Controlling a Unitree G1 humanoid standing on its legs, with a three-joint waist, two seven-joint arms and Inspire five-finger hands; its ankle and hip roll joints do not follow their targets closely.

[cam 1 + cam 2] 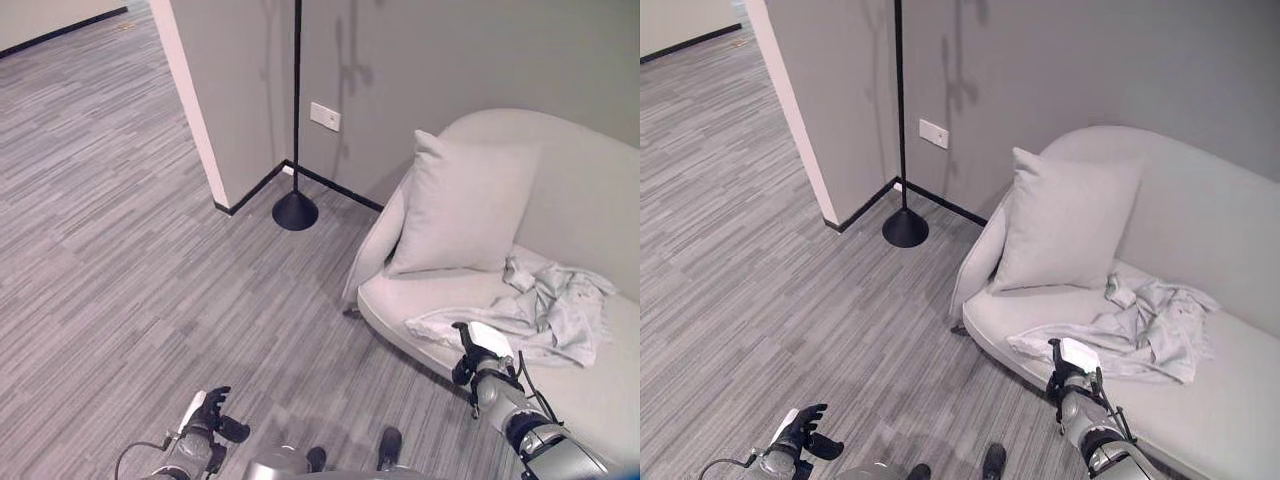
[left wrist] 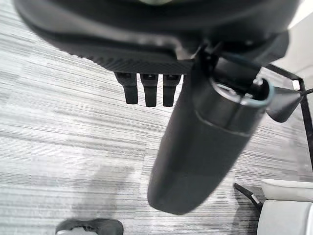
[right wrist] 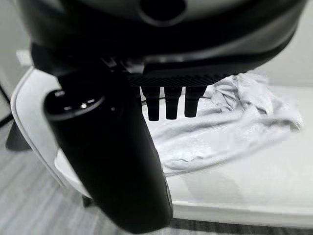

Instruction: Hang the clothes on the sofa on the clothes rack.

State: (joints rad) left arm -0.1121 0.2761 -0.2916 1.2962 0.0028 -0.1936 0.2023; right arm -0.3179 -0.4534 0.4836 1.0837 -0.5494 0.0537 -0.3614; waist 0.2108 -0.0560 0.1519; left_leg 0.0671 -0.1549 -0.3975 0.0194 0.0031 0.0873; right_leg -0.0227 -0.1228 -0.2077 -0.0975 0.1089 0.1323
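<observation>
None of the hanging had been done. The clothes (image 1: 545, 310), a crumpled pale grey garment, lay in a heap on the seat of the sofa (image 1: 590, 210), just beside the big cushion (image 1: 460, 205) that leaned against the backrest. One flat edge of the fabric ran out toward the front of the seat.

The right robot hand (image 1: 478, 355) hovered at that front edge, close to the near hem of the garment, but its wrist view showed the fingers (image 3: 171, 102) straight and relaxed above the cloth, with nothing between them and the thumb. No grip had been taken yet.

The left robot hand (image 1: 208, 415) hung low over the grey floor (image 1: 120, 220), well apart from the sofa, fingers (image 2: 149, 90) loose and holding nothing.

A thin black pole on a round black base (image 1: 295, 210) stood in the corner by the wall, which was probably the clothes rack, though its top was cut off. What remained, by my reading: grasp the garment, lift it clear, carry it to the pole and hang it.
</observation>
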